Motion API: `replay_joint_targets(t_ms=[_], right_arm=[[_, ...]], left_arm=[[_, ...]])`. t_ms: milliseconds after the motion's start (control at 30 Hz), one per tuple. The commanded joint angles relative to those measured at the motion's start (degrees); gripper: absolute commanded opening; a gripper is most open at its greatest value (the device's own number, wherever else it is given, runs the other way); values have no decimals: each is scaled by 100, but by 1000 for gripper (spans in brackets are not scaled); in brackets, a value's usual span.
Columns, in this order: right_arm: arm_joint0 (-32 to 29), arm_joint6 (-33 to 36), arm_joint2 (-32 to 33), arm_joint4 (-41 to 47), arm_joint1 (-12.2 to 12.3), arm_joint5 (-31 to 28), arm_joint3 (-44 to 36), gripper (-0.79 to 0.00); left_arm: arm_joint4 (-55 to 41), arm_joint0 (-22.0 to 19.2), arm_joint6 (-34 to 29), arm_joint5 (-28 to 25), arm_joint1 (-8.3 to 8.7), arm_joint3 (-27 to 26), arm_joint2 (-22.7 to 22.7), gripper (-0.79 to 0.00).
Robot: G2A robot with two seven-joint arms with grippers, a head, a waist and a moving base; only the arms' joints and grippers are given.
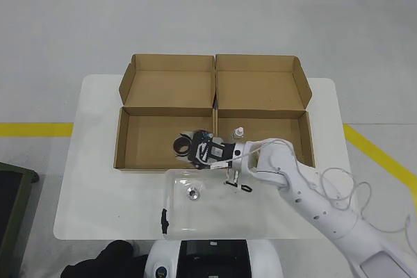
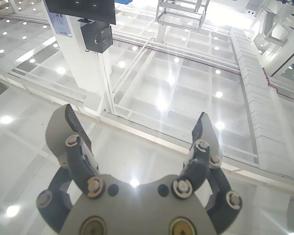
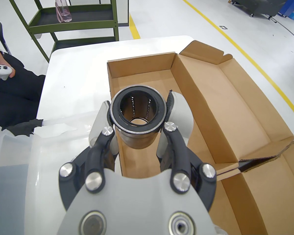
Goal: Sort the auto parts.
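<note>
Here the right gripper (image 3: 139,108) clamps a bearing (image 3: 134,140) over a box (image 1: 142,139); left gripper (image 2: 135,111) points upward, spread.

right arm (image 1: 313,198): stretched out forward and angled across toward the robot's left, elbow slightly bent, wrist (image 1: 221,153) about level. right pincer (image 3: 138,112): clamped on a cylindrical bearing (image 3: 137,139), one finger each side of the barrel. Both fingers (image 3: 180,108) sit against the bearing's black end ring, and its open bore faces the wrist camera. left pincer (image 2: 136,113): aimed upward, jaws spread wide, toothed pads (image 2: 77,125) exposed and facing each other.
</note>
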Motion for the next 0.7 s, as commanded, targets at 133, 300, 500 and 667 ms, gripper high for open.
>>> replay_joint_targets(t_ms=[133, 300, 500, 667], right_arm=[[414, 34, -421, -30, -263, 165, 478, -785], [713, 4, -692, 21, -486, 234, 903, -785], [1062, -44, -981, 131, -778, 269, 1486, -785], [1273, -95, -1216, 236, -1027, 227, 1954, -785]], left_arm=[[0, 0, 0, 0, 0, 0, 0, 0], [0, 0, 0, 0, 0, 0, 0, 0], [0, 0, 0, 0, 0, 0, 0, 0], [0, 0, 0, 0, 0, 0, 0, 0]])
